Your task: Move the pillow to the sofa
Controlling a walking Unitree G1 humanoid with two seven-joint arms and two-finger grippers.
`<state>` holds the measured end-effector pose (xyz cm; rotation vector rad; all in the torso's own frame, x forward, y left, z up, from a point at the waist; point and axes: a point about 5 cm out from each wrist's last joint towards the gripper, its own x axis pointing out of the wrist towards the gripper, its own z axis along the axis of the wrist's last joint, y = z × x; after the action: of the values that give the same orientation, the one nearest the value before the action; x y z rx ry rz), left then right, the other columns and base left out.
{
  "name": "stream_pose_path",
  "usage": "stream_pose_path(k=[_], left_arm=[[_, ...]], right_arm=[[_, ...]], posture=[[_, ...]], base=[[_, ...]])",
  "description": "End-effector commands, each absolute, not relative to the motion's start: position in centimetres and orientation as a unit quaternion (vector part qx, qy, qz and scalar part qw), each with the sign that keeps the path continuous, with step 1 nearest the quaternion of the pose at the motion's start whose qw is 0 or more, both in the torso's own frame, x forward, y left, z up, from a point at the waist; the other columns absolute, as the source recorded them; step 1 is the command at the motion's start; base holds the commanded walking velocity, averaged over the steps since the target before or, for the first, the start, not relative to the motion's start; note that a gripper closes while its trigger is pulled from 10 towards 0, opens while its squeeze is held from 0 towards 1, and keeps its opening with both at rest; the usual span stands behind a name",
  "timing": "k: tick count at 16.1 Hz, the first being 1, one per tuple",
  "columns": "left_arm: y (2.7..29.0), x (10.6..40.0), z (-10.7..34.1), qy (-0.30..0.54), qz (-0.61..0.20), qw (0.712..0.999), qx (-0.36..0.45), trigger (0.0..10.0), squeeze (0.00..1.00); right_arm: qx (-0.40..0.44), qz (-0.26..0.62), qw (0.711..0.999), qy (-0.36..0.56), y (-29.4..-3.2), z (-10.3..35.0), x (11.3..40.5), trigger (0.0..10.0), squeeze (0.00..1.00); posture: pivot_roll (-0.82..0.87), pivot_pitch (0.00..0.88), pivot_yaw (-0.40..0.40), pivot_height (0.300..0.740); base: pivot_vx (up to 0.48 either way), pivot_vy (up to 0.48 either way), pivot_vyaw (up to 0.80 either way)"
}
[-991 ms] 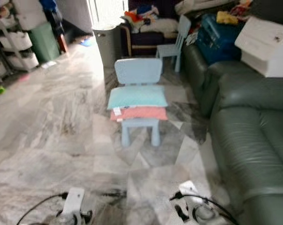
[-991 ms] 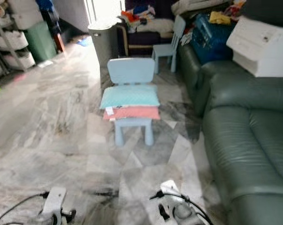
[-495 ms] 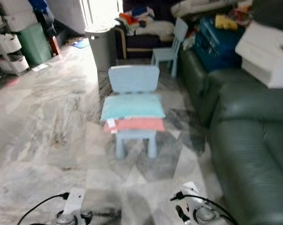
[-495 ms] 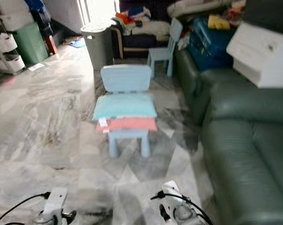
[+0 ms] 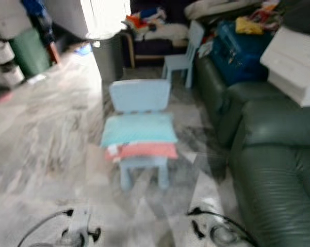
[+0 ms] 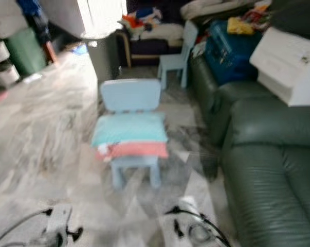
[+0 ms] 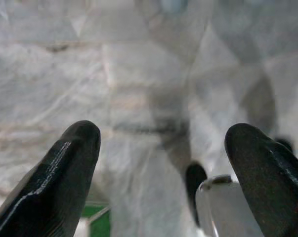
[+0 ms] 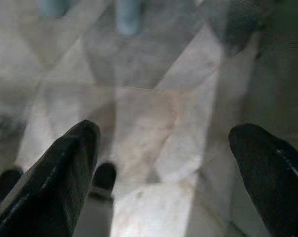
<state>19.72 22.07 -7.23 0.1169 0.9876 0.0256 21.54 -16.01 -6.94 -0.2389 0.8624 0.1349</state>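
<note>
Two pillows sit stacked on the seat of a small light-blue kids' chair (image 5: 139,128) out on the marble floor (image 5: 47,134): a pale teal pillow (image 5: 138,129) on top and a salmon-pink pillow (image 5: 144,150) under it, both hanging a bit over the seat's front edge, with a white tag poking out at the pink one's left corner. Everything's a little blurry for us here. The dark green leather sofa (image 5: 273,154) runs along the right side, near the chair but not touching it, and a white box (image 5: 293,62) rests on its far end next to a blue crate (image 5: 237,49) with a yellow thing on top. A second blue chair (image 5: 183,54) stands further back by a grey bin (image 5: 107,56). Our left gripper (image 7: 161,163) hangs low over the floor, fingers (image 7: 64,173) spread wide with nothing between them. Our right gripper (image 8: 163,168) does the same on the sofa side, jaws wide apart and empty, with the chair legs just visible ahead of it.
</note>
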Motion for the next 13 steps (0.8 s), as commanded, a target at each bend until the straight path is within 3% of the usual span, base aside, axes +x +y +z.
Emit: stream_pose_path(k=[1,3,6,10,12,13], left_arm=[[23.4,21.7,-5.8,0.433,0.031,0.900,0.042,10.0,0.00],[23.0,25.1,-3.4,0.364,0.029,0.931,0.007,10.0,0.00],[21.3,29.4,0.9,0.233,-0.042,0.971,0.011,10.0,0.00],[20.2,28.6,3.3,0.134,-0.066,0.989,0.017,10.0,0.00],[19.9,28.2,4.7,0.094,-0.048,0.992,0.074,10.0,0.00],[19.5,28.2,5.4,0.079,-0.064,0.994,0.050,10.0,0.00]], right_arm=[[-0.091,0.072,0.914,0.390,-14.6,-6.4,22.3,10.0,0.00],[-0.062,0.060,0.943,0.322,-16.8,-3.9,25.5,10.0,0.00],[-0.044,0.054,0.970,0.235,-17.5,-1.1,28.1,10.0,0.00],[-0.022,0.030,0.988,0.147,-19.0,1.5,28.8,10.0,0.00],[-0.014,0.026,0.992,0.121,-19.8,2.7,28.6,10.0,0.00],[-0.010,0.025,0.993,0.113,-19.9,3.2,28.6,10.0,0.00]], posture=[[-0.02,0.000,0.020,0.740],[-0.01,0.000,0.011,0.740],[0.00,0.000,0.009,0.740],[-0.01,0.000,0.014,0.740],[-0.04,0.000,0.012,0.740],[-0.04,0.000,0.011,0.740]], base=[[0.000,0.000,0.00],[0.000,0.000,0.00],[0.000,0.000,0.00],[0.000,0.000,0.00],[0.000,0.000,0.00],[0.000,0.000,0.00]])
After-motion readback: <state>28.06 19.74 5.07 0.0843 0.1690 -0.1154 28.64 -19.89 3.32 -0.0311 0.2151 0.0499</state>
